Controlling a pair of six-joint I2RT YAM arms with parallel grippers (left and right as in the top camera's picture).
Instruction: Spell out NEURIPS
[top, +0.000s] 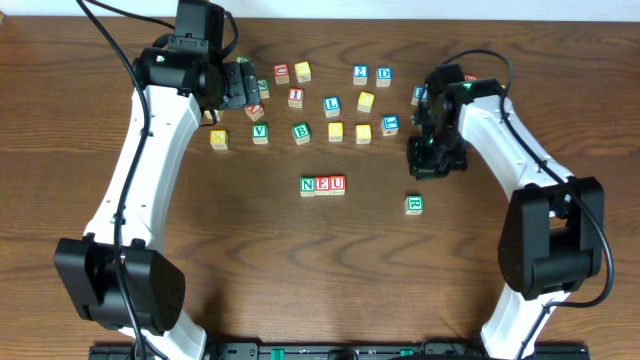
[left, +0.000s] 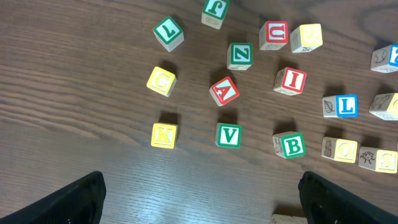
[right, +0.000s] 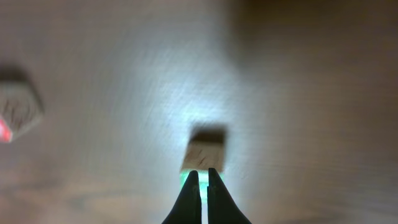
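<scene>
Two grippers — left (left: 199, 182) wide, right (right: 203, 175) closed

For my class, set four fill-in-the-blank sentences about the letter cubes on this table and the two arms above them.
The row of three cubes reads N, E, ___.
The lone cube lying apart from that row shows a green ___.
The left end effector has its jaws wide ___.
The right end effector is fully ___.
Missing words: U; R; open; shut.

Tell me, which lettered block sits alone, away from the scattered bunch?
The green R block, by itself right of the NEU row; all other loose blocks lie clustered farther up the table.
</scene>
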